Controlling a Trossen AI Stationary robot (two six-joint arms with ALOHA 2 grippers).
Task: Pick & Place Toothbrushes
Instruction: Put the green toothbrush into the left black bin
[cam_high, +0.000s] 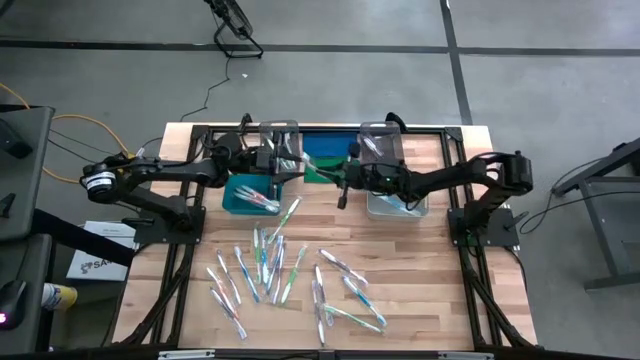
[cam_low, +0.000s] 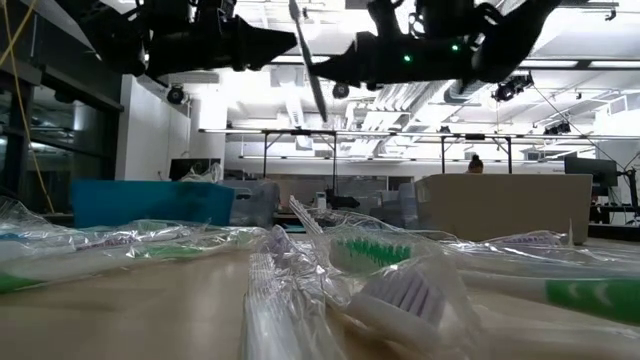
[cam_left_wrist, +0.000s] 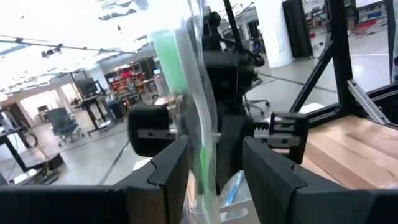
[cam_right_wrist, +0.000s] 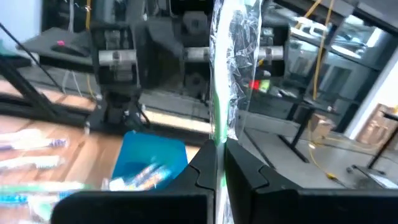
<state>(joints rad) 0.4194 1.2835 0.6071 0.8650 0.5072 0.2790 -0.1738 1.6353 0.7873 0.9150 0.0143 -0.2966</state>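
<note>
Several wrapped toothbrushes (cam_high: 280, 275) lie scattered on the wooden table (cam_high: 420, 290). My left gripper (cam_high: 288, 165) hangs over the far edge of the teal bin (cam_high: 248, 195), part open around a wrapped toothbrush with green parts (cam_left_wrist: 198, 106). My right gripper (cam_high: 343, 185) hangs just to its right, near the green lid (cam_high: 318, 172), shut on the same wrapped toothbrush (cam_right_wrist: 225, 74). Both grippers point roughly level toward each other. A few toothbrushes lie in the teal bin (cam_right_wrist: 149, 162). My left gripper has the wrapped toothbrush's lower part (cam_left_wrist: 202, 165) between its two fingers (cam_left_wrist: 166, 171), which come at it level and lie across it. The toothbrush stands upright and clear of the table. Whether the pads touch it does not show. My right gripper pinches the lower part of the toothbrush's clear wrapper (cam_right_wrist: 219, 146) between its two fingers (cam_right_wrist: 245, 168). The fingers come level and lie across the toothbrush. It stands upright above the fingers, lifted clear of the table.
Two clear bins (cam_high: 280, 135) (cam_high: 380, 140) stand at the far edge with a blue lid (cam_high: 322, 145) between them. Another clear bin (cam_high: 395, 207) sits under my right arm. The arm frames stand at both table sides.
</note>
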